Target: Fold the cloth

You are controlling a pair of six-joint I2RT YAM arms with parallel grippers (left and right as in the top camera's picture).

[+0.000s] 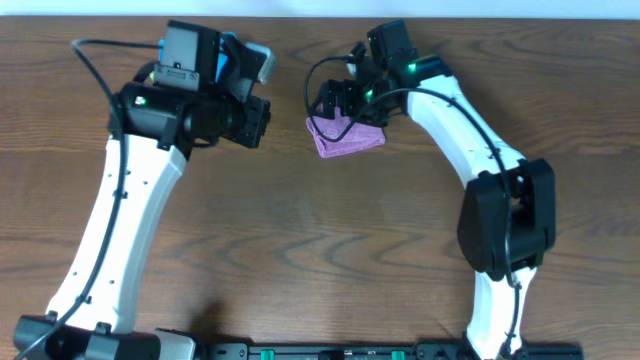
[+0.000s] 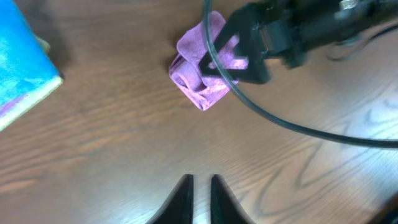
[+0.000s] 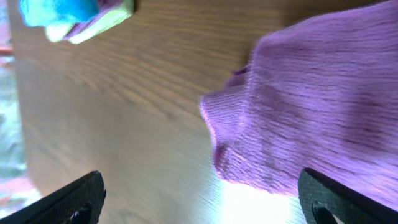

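Purple cloth [image 1: 348,140] bunched on worktop [image 1: 300,250], far centre. Right fingers [image 3: 74,198] spread wide over it, empty. Left fingers [image 2: 185,194] almost pressed together, empty, well apart from cloth. Likely light, limp, grippy knit; pinch loose edge corner.

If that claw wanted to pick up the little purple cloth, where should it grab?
Probably the raised, bunched edge of the purple cloth, coming from straight above. It lies as a soft low heap on the table, so only that lifted fold gives the open right claw something to pinch.
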